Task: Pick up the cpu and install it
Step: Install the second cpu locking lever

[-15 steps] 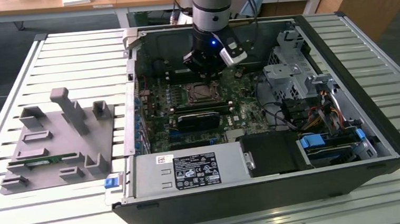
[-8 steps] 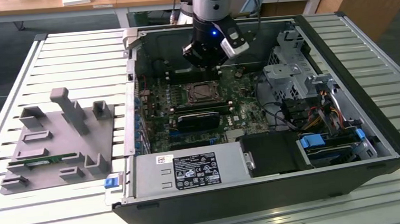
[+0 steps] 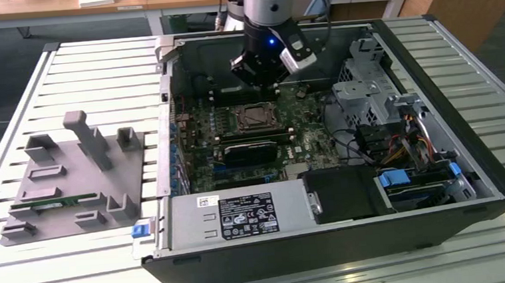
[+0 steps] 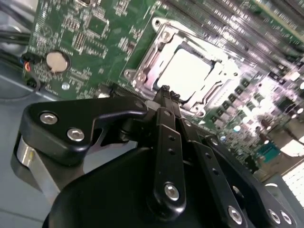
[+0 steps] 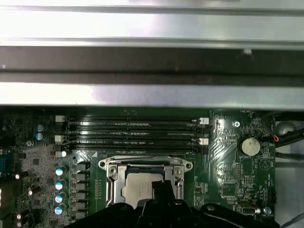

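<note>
Second wrist view: flat silvery cpu [image 4: 186, 72]

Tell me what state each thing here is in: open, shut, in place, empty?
computer case: side panel off, lying open.
cpu: seated flat in its socket.
socket frame: open around the chip.
memory slots: empty.
gripper: shut, holding nothing, above the socket.
grey holder tray: outside the case, a green stick in it.

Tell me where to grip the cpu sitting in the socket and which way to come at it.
Judging from the pictures, come straight down from above. The cpu lies flat inside the socket's metal frame, its silvery top facing up and its sides walled in by that frame, so a sideways approach looks blocked. Two opposite edges of the square would be the likeliest hold, where the frame leaves room. The gripper hangs just beside it.
</note>
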`<state>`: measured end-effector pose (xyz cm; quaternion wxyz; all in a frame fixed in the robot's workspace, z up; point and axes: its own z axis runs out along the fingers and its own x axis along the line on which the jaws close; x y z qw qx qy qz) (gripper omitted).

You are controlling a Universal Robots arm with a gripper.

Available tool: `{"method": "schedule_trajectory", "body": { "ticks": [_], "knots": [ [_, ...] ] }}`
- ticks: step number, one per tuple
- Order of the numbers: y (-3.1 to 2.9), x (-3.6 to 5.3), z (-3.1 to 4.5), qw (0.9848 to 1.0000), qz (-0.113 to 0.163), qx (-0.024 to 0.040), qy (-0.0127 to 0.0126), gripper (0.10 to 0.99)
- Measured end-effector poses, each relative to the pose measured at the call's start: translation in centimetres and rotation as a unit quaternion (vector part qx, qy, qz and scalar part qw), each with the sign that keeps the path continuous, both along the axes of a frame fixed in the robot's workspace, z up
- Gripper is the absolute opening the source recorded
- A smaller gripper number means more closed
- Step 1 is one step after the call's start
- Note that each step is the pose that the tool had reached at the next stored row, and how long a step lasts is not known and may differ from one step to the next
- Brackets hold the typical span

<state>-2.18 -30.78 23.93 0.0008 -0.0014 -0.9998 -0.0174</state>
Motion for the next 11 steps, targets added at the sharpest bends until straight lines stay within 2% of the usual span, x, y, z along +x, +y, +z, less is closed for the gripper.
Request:
{"method": "schedule_trajectory", "body": {
  "ticks": [11],
  "knots": [
    [-2.61, -0.01, 0.00, 1.0000, 0.000, 0.0002, 0.0000, 0.106]
  ]
}}
